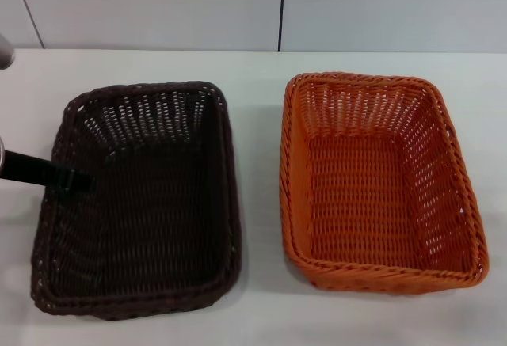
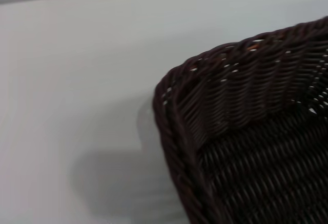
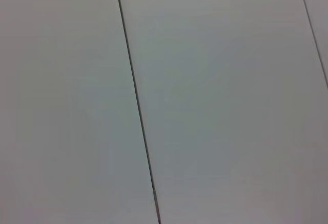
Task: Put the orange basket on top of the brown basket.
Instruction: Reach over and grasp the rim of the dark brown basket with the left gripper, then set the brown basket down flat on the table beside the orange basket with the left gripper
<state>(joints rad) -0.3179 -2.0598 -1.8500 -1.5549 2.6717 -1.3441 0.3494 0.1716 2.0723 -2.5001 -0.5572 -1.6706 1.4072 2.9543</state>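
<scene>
Orange basket (image 1: 380,184) on bench (image 1: 261,298), robot's right side, upright, empty. Brown basket (image 1: 142,203) just beside it, robot's left, a gap between, not touching. Left gripper (image 1: 75,180) reaching in over brown basket's outer rim; fingers' state: cannot tell. Right gripper not in view, wrist cam facing wall panels only. Stack not begun. Judgement: grab orange by a long-side rim, lift clear above brown's rim, keep level, line up corners w/ brown, lower straight so it nests. Left arm prob needs clearing first.

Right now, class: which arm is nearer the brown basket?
Left. The left gripper reaches over the brown basket's left rim; the right arm is out of the head view.
</scene>
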